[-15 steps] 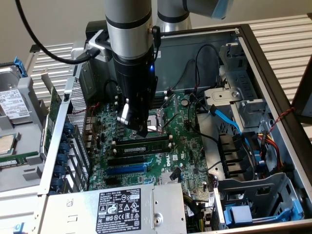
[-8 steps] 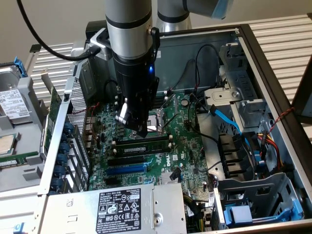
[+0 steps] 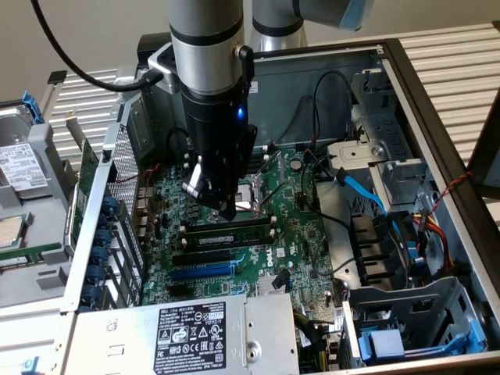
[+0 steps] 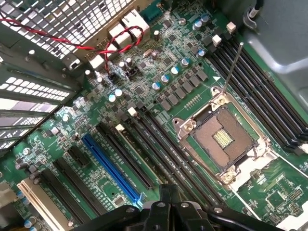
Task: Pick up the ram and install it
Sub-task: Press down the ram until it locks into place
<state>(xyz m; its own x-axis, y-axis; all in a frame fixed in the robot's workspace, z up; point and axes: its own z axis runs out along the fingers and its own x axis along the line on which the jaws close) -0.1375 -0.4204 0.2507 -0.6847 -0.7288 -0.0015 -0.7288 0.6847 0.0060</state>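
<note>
The ram (image 3: pixel 234 231), a long dark-green stick with black chips, stands on edge in a black memory slot just in front of the CPU socket (image 3: pixel 254 191). My gripper (image 3: pixel 223 209) hangs straight down over the stick's middle, its tips at or just above the top edge. I cannot tell if they touch. In the wrist view my gripper (image 4: pixel 168 204) has its dark fingers (image 4: pixel 163 195) pressed together over the row of memory slots (image 4: pixel 159 144), with nothing between them.
The open computer case holds a blue expansion slot (image 3: pixel 201 271), a power supply (image 3: pixel 191 336) in front, blue and black cables (image 3: pixel 363 191), and a drive cage (image 3: pixel 406 320) on the exterior view's right. A hard drive (image 3: pixel 19 164) lies outside on the left.
</note>
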